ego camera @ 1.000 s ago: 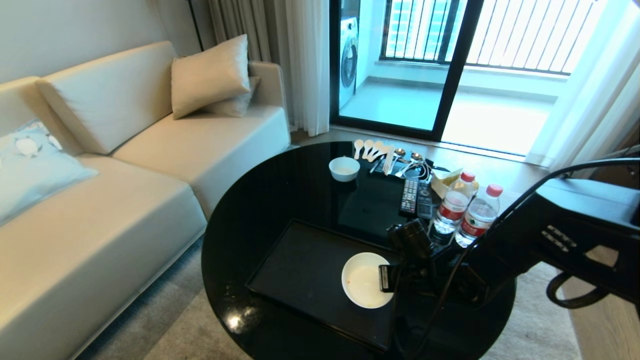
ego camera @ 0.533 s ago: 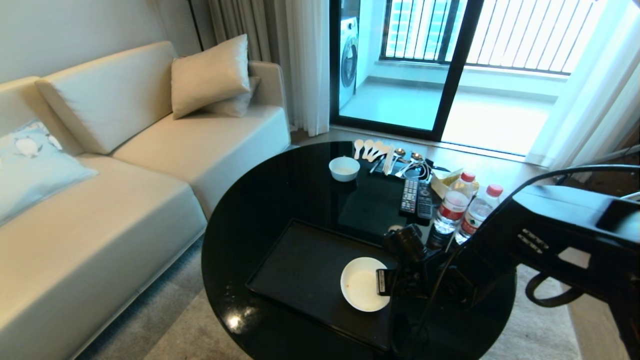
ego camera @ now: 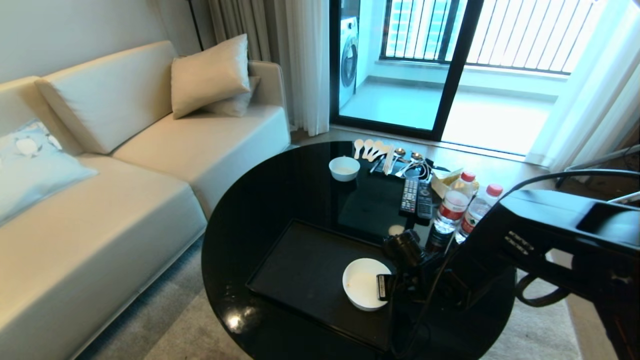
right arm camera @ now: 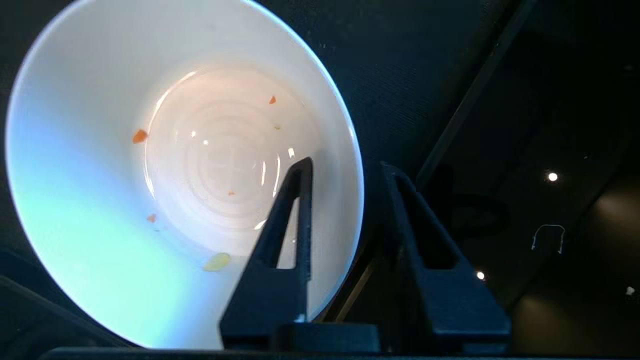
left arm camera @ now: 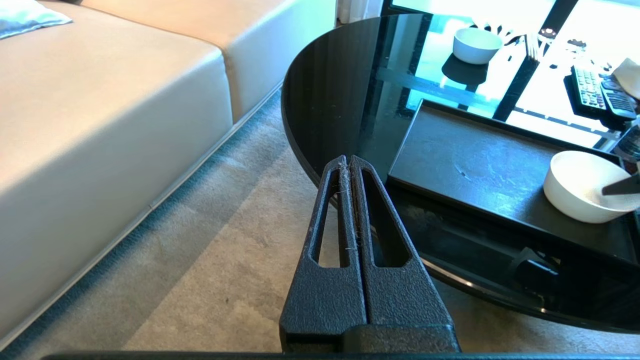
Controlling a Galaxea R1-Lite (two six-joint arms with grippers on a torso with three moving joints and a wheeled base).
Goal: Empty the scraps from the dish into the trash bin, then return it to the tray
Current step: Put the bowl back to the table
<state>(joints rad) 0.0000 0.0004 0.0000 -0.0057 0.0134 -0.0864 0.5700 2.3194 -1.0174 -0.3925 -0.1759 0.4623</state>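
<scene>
The dish (ego camera: 362, 285), a white deep bowl, sits on the right part of the black tray (ego camera: 300, 272) on the round black table. My right gripper (ego camera: 384, 288) is at the bowl's right rim, open. One of its fingers (right arm camera: 285, 220) is inside the dish (right arm camera: 100, 190) and the other is outside, with a gap to the rim. Only tiny orange and pale-yellow scraps (right arm camera: 216, 261) cling inside. My left gripper (left arm camera: 348, 160) hangs shut and empty over the carpet beside the table, off the tray's (left arm camera: 475, 165) near corner. The trash bin is out of view.
A smaller white bowl (ego camera: 344, 168), spoons (ego camera: 372, 149), two remotes (ego camera: 416, 197) and two water bottles (ego camera: 452, 205) stand at the table's far right side. A beige sofa (ego camera: 100, 200) runs along the left. A glass door is beyond the table.
My right arm sank a little and the bowl settled on the tray. The right gripper's fingers, shut on the rim before, have parted.
</scene>
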